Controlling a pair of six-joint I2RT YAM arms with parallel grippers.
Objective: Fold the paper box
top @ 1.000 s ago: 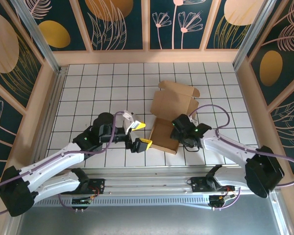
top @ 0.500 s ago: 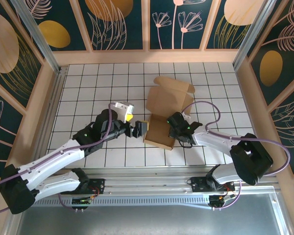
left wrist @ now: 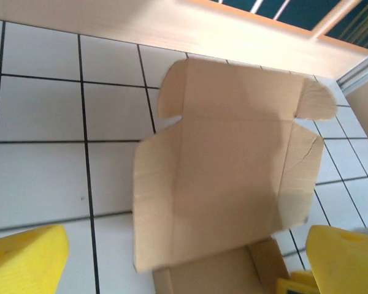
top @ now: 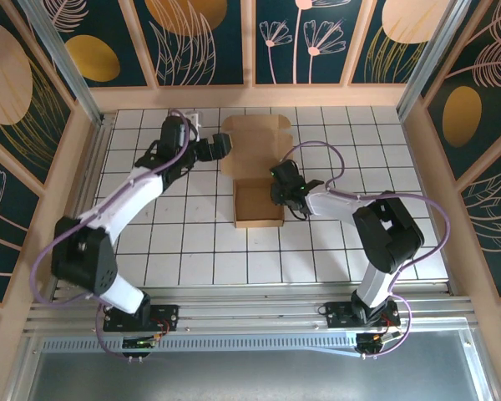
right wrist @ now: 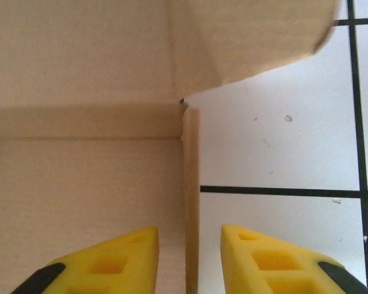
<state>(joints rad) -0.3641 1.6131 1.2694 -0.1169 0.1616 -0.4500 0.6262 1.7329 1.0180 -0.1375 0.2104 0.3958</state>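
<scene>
White tiles cover the desk (top: 175, 251), hemmed in by dark floral panels. The paper box (top: 257, 209) lies about the middle of the desk, a little toward the far edge. Its long axis runs near to far, with the tray nearer and the lid flap laid open toward the far edge.

The right gripper (top: 283, 190) stands at the tray's right wall. Its fingers (right wrist: 110, 263) are apart, one inside that wall and one outside, not pinching it. The left gripper (top: 220, 144) hovers just beside the lid's left edge, jaws spread wide, and looks the nearer one for closing the lid.

A second ago the box sat skewed, farther right and nearer. Now it is squared to the tiles, and the left arm has swung up toward the far left.
</scene>
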